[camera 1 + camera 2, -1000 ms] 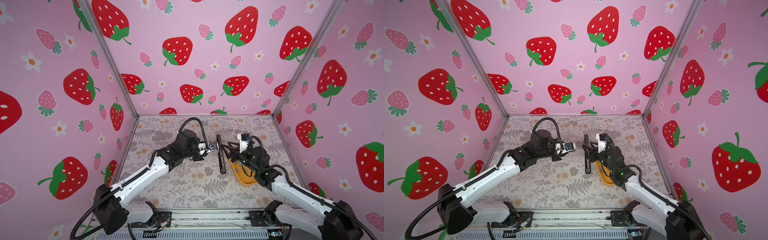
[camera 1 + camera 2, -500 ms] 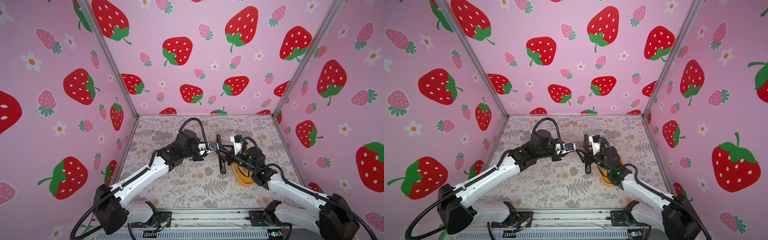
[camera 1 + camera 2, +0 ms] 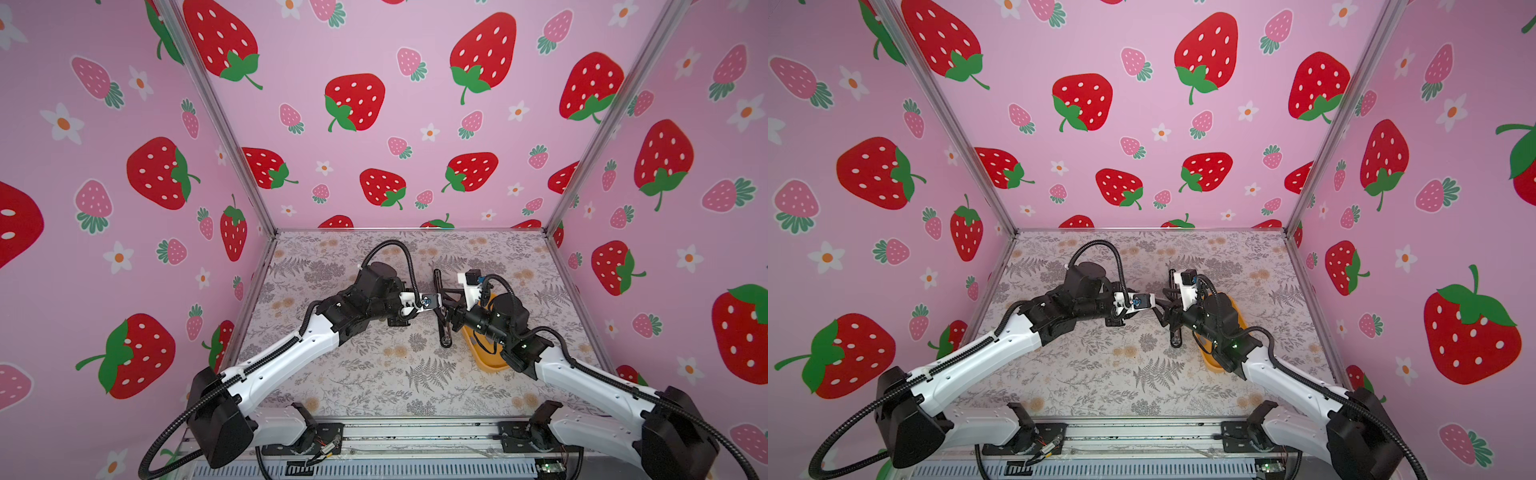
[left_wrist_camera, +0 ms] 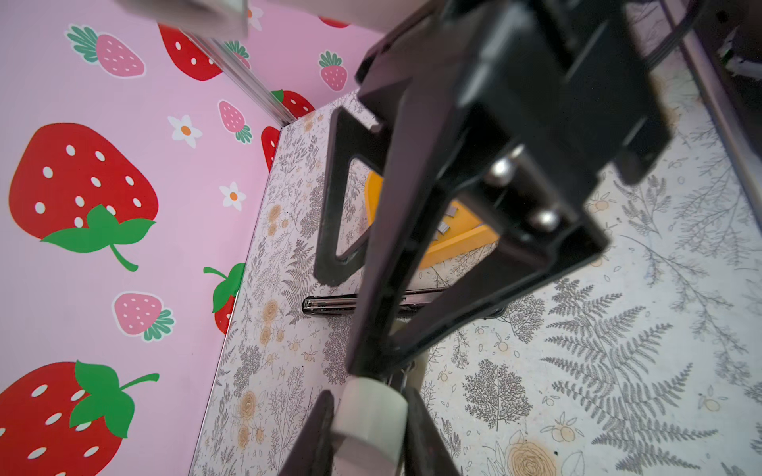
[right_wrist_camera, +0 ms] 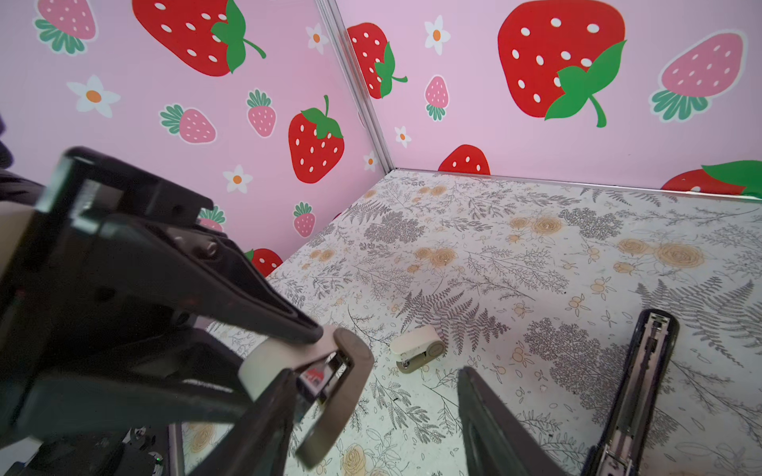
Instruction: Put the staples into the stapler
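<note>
Holding stapler (image 5: 270,364) clamped in our left claw (image 4: 367,434) | right claw (image 3: 444,306) spread empty beside stapler | next we must fetch staples (image 4: 450,212)

Right jaws swung left (nearer the held stapler (image 5: 284,362)).

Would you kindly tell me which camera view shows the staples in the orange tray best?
The left wrist view: the staples show as small grey strips in the orange tray. In both top views the right arm covers most of the tray and no staples can be made out. The right wrist view shows neither.
</note>
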